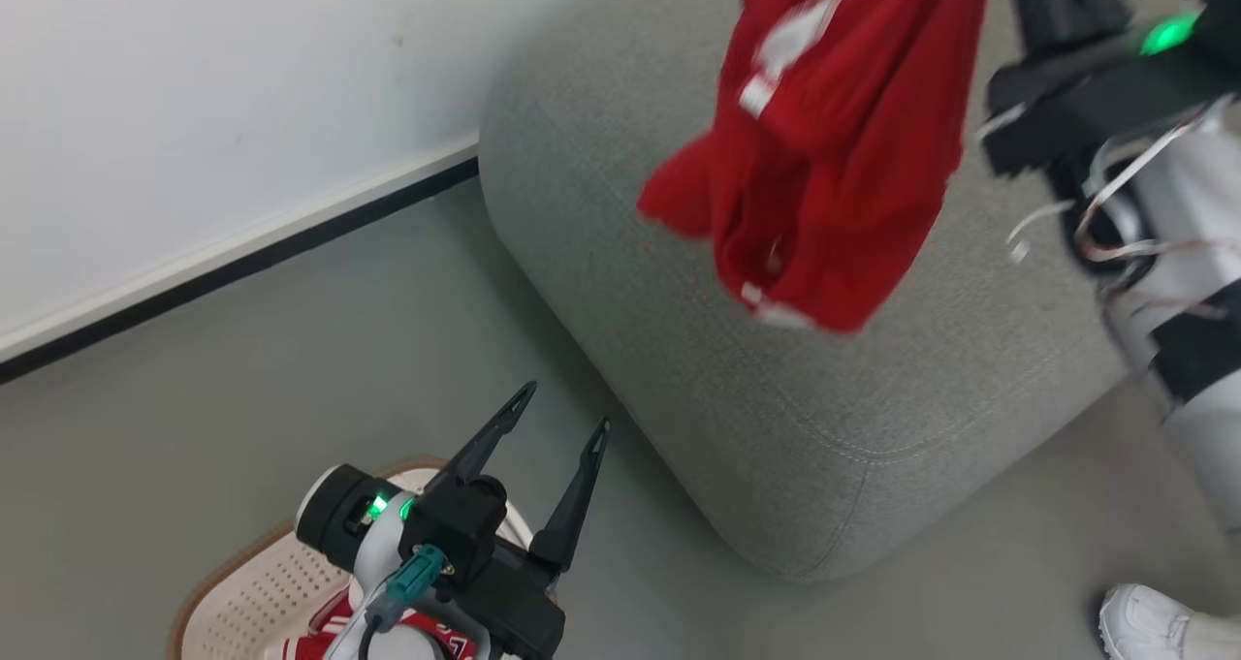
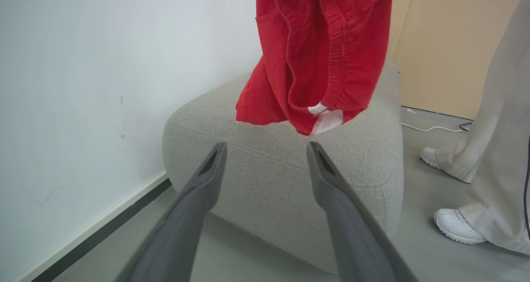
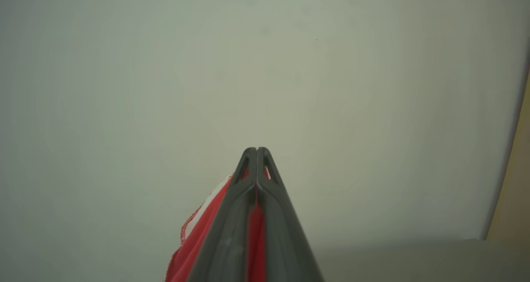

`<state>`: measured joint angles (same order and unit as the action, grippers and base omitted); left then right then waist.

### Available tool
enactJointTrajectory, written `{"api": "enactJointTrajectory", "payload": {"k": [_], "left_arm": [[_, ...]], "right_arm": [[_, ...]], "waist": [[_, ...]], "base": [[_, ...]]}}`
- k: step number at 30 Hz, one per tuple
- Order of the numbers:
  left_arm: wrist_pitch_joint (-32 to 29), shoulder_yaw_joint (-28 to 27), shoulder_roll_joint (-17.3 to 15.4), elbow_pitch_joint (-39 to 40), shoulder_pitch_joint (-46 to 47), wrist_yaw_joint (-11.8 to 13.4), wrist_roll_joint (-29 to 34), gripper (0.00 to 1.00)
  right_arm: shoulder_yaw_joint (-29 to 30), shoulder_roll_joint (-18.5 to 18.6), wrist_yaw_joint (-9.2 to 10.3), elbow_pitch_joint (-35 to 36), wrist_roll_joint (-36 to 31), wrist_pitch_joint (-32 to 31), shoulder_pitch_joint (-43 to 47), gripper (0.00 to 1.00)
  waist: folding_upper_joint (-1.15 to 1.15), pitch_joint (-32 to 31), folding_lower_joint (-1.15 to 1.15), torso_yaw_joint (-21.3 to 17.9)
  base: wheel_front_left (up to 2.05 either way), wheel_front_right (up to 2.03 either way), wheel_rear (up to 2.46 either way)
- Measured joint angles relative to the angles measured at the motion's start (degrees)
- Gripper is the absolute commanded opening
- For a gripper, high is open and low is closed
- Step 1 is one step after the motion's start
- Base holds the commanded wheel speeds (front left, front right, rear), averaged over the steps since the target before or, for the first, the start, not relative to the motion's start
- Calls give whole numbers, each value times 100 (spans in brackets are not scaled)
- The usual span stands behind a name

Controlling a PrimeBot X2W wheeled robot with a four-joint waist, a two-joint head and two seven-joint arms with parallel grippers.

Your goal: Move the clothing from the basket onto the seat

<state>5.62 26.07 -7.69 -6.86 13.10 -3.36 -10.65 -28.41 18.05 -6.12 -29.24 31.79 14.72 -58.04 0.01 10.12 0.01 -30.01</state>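
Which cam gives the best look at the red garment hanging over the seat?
Left wrist view: the red garment is sharp, its gathered waistband and white trim clear, hanging above the seat. Head view has it blurred, top cropped. Right wrist view gives a red sliver pinched in the shut right gripper.

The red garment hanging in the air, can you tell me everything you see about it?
The red garment is soft, bright red cloth with white panels, white stitched trim along its hems and a gathered, stretchy-looking band. It hangs bunched and folded, dangling from the shut jaws of the right gripper, which pinch a fold of it. It hangs over the grey seat and appears not to touch it. Nothing else touches it.
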Motion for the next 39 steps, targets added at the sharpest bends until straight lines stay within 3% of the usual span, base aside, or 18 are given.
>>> {"api": "enactJointTrajectory", "payload": {"k": [7,14,20,32,39], "left_arm": [[-157,-22,-75,355,189,47,74,100],[-319,-13,-163,642,338,58,167,100],[-455,-123,-333,940,485,58,189,100],[-654,-294,-554,1237,660,58,328,100],[-762,-278,-569,1336,734,57,364,100]], "right_arm": [[460,359,-44,-586,142,-1,-1043,0],[815,980,-45,-1084,205,-3,-1560,0],[944,1263,-52,-1413,204,-2,-2018,0],[1010,1137,-53,-2057,213,-1,-2337,0],[1070,915,-45,-2704,386,-1,-1850,0]], "waist": [[0,371,0,287],[0,814,0,641],[1,1289,0,996],[1,2000,0,1285],[1,2249,0,1252]], "base": [[0,0,0],[0,0,0],[0,0,0],[0,0,0],[0,0,0]]}}
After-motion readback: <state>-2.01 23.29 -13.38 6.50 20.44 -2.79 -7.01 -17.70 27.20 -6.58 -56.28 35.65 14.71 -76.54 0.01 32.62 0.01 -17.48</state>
